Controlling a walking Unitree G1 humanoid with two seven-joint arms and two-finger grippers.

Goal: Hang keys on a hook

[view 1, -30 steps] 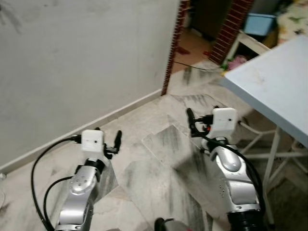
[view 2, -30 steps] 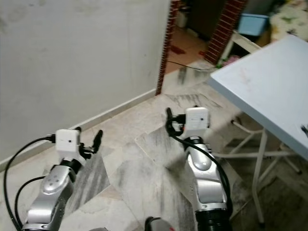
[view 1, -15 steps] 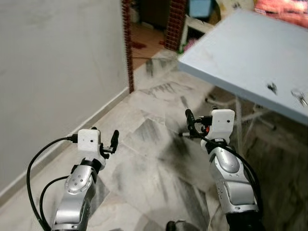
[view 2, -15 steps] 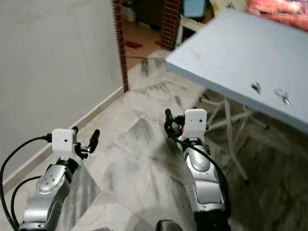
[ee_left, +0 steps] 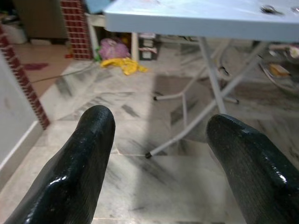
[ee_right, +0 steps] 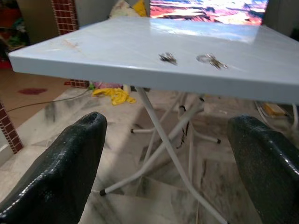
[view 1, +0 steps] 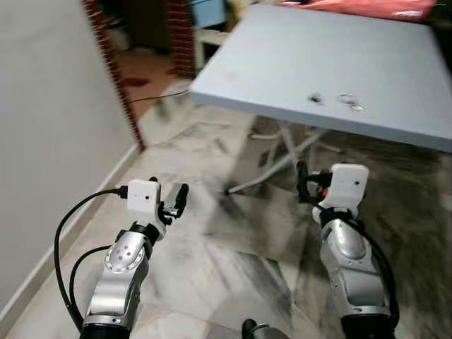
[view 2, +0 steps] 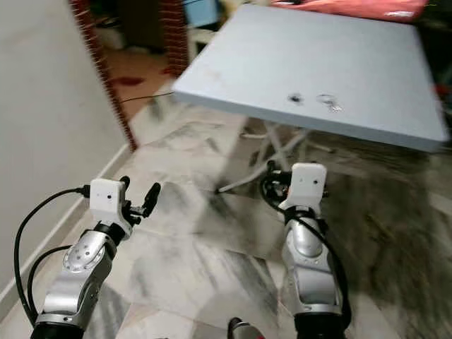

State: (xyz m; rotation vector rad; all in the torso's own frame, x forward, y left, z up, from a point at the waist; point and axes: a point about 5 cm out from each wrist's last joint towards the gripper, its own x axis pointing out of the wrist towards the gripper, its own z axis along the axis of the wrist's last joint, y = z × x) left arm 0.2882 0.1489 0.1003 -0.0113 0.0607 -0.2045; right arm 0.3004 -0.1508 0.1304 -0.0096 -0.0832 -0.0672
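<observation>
metal keys (view 1: pixel 349 102) on blue table (view 1: pixel 268 63)

Looking like a lived-in home, some kind of utility or back room. Marble-patterned tile floor (view 1: pixel 233 233) is running wall to wall, with a plain grey plastered wall (view 1: pixel 49 106) and skirting on the left. A light blue folding table (view 2: pixel 332 63) on white crossed metal legs (ee_right: pixel 163 144) is standing ahead, small metal bits lying on top. Red brick pillars (view 1: pixel 113 70) are framing a doorway into a room with an orange floor (view 1: pixel 152 74). Yellow cloth (ee_left: pixel 126 65) and a purple bundle (ee_left: pixel 112 46) are lying on the floor beyond the table. A cable (view 1: pixel 166 95) is trailing across the doorway.
</observation>
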